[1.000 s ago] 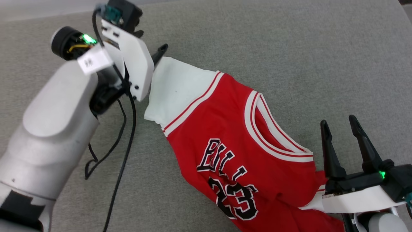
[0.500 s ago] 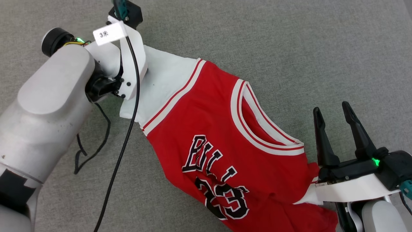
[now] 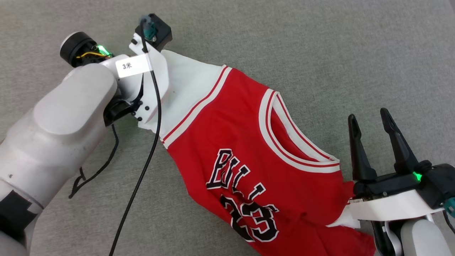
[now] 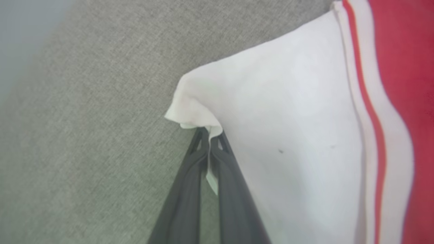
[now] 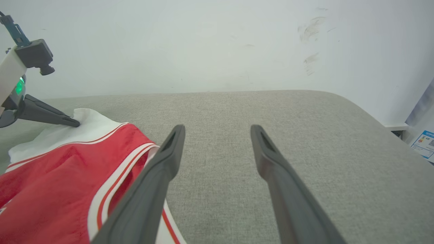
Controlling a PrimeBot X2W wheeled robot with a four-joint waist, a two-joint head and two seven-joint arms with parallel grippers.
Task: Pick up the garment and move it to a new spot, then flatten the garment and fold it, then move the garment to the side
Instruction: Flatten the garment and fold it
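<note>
Two grippers over one red garment (image 3: 245,142).
Left gripper (image 4: 209,137) pinches the white sleeve corner (image 4: 193,101), fingers closed; right gripper (image 3: 368,117) hangs spread wide, holding nothing.

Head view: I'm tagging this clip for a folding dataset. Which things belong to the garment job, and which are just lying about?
Belongs to the job:
garment, a red jersey
left end effector, shut on its white sleeve corner
right end effector, open beside the garment

Just there:
grey padded surface
black cable
white wall
printed label
</note>
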